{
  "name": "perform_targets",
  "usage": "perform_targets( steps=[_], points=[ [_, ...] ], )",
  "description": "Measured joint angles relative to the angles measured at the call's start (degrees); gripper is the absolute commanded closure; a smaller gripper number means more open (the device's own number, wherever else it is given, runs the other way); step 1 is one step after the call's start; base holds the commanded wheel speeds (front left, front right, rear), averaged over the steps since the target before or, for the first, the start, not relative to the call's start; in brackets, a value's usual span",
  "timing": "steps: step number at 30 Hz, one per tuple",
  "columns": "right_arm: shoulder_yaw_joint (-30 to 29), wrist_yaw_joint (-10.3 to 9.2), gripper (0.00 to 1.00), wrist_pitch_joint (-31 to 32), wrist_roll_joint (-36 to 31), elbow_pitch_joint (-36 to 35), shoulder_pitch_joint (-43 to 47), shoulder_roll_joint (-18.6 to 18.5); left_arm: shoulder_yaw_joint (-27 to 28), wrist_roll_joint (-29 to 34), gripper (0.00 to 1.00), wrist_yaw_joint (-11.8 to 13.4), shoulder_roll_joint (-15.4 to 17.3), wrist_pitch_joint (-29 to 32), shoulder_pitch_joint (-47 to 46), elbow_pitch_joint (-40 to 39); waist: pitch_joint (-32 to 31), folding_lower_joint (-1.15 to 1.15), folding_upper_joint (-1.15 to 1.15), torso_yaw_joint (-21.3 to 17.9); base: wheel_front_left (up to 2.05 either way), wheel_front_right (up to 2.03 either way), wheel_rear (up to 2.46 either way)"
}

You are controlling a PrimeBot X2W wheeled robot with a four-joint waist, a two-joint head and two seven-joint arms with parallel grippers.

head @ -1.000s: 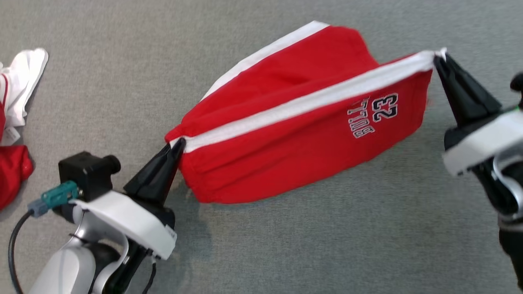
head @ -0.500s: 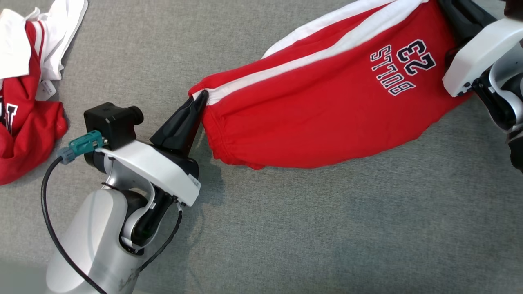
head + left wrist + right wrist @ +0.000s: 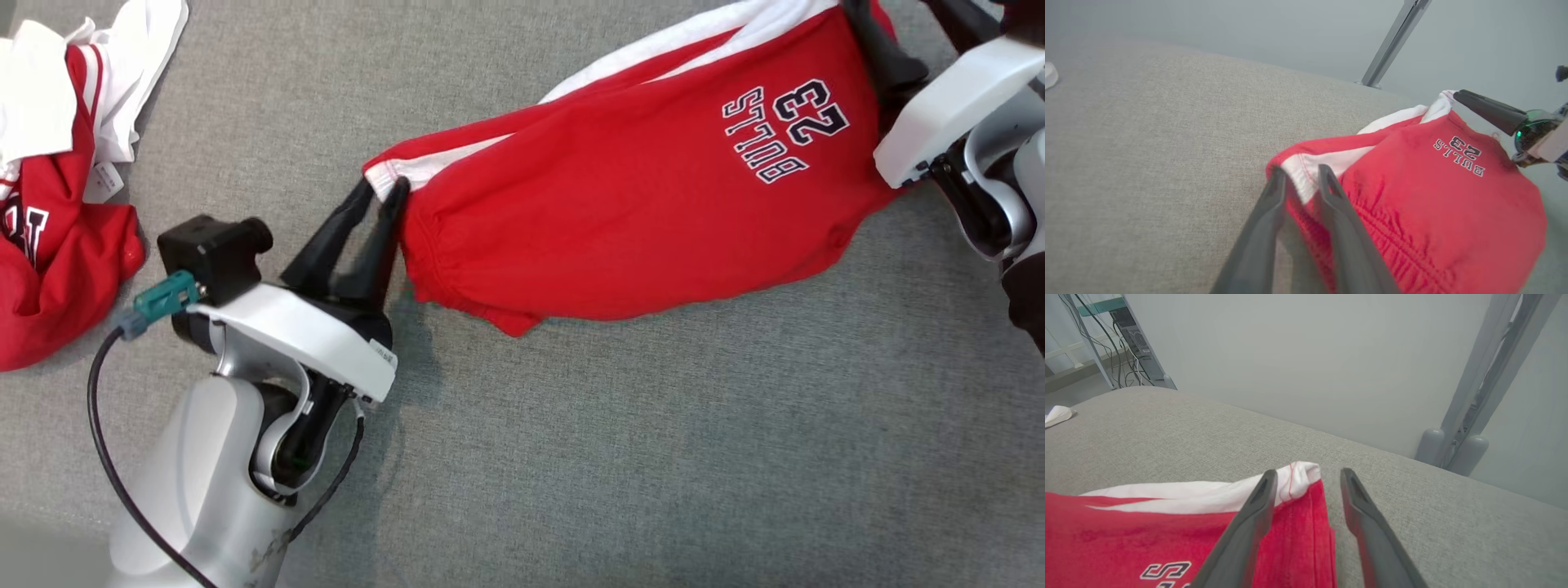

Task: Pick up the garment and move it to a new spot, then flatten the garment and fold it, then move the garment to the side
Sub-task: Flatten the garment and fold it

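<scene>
The garment (image 3: 637, 220) is a pair of red shorts with a white side stripe and a "BULLS 23" print, lying stretched out on the grey fabric surface. My left gripper (image 3: 380, 192) stands open at its waistband corner. In the left wrist view that white corner (image 3: 1306, 171) sits loose between the parted fingers of the left gripper (image 3: 1302, 170). My right gripper (image 3: 1309, 473) is open at the opposite end, and the white-trimmed corner of the shorts (image 3: 1167, 539) rests against its left finger (image 3: 1257, 506). In the head view the right gripper's fingertips are cut off by the top edge.
A heap of other red and white clothing (image 3: 49, 204) lies at the far left. A grey metal post (image 3: 1474, 396) stands beyond the far edge of the surface. The grey surface (image 3: 653, 457) spreads wide below the shorts.
Both grippers have opened and let go of the shorts, which have sagged from a taut, lifted stretch onto the surface. The head camera shifted early on.
</scene>
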Motion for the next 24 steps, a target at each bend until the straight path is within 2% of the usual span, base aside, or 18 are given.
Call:
perform_targets(
  steps=[6,11,17,23,24],
  points=[
    [-3.5,-0.01,0.00,-6.5,0.0,3.6,4.4,1.8,1.9,0.9,0.00,2.8,-0.8,-6.1,4.4,-0.5,-2.8,0.00,0.00,-1.6,0.00,0.00,0.00],
    [-9.5,-0.01,0.00,-8.3,-3.8,2.6,9.8,4.0,3.7,4.4,0.00,6.8,-0.6,-12.4,7.9,-2.0,-5.3,0.00,0.00,-3.4,0.00,0.00,0.00],
    [-20.1,-0.01,0.00,-8.4,-11.0,-6.6,19.3,6.9,5.5,8.1,0.00,9.2,0.1,-16.1,10.5,-3.3,-8.1,0.00,0.00,-5.7,0.00,0.00,0.00],
    [-26.3,-0.01,0.00,-8.4,-16.6,-13.8,28.5,10.0,5.4,11.4,0.00,10.7,0.9,-16.6,11.4,-3.4,-10.2,0.00,0.00,-7.0,0.00,0.00,0.00],
    [-29.7,-0.01,0.00,-8.3,-19.0,-17.6,33.3,11.6,5.4,11.7,0.00,10.7,1.1,-16.8,11.8,-3.1,-11.0,0.00,0.00,-7.4,0.00,0.00,0.00]
  ],
)
